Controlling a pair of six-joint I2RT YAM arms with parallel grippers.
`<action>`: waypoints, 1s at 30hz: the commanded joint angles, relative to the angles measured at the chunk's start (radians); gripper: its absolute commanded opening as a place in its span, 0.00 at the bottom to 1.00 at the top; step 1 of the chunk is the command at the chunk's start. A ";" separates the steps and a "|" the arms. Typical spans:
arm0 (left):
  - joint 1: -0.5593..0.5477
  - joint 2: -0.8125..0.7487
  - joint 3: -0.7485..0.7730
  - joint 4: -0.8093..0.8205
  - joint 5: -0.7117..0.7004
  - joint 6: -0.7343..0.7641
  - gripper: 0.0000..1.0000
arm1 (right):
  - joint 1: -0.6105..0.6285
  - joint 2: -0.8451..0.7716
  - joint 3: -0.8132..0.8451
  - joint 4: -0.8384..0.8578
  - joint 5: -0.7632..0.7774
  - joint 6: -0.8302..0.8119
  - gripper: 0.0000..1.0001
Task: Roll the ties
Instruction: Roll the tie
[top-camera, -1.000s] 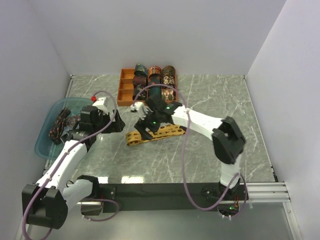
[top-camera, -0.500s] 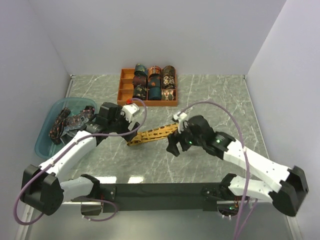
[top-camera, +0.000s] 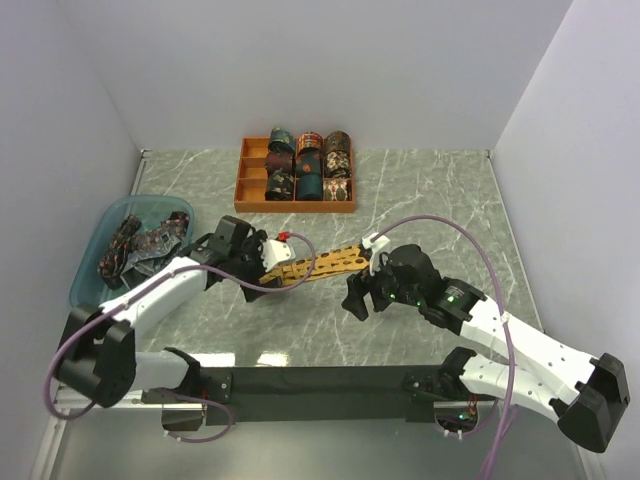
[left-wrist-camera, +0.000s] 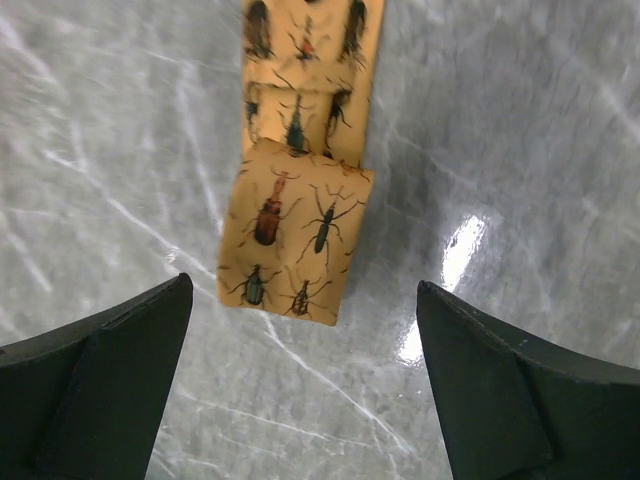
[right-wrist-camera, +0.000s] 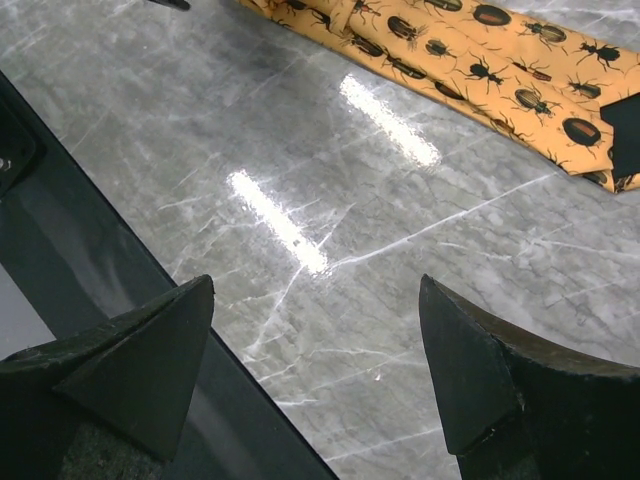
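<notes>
The top view looks down from high over the near edge of the desk (top-camera: 430, 200), well off the mustard tie (top-camera: 318, 266). The left wrist view faces straight down, close over the tie's narrow end. The right wrist view slants close beside its wide end. All three share the tie.

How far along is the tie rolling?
Done: several rolled ties sit in the orange tray. In hand: nothing gripped; the gold tie lies flat below the open left gripper, right gripper open too. Left: rolling it, plus the unrolled ties in the blue basin.
</notes>
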 joint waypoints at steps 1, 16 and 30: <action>-0.003 0.035 0.067 -0.012 0.027 0.088 0.99 | 0.000 -0.002 0.007 0.041 0.024 -0.008 0.89; -0.003 0.228 0.162 -0.003 0.013 0.120 1.00 | -0.002 0.051 0.027 0.042 -0.016 -0.046 0.88; -0.010 0.368 0.188 0.034 0.005 0.111 1.00 | -0.002 0.073 0.030 0.039 -0.036 -0.048 0.88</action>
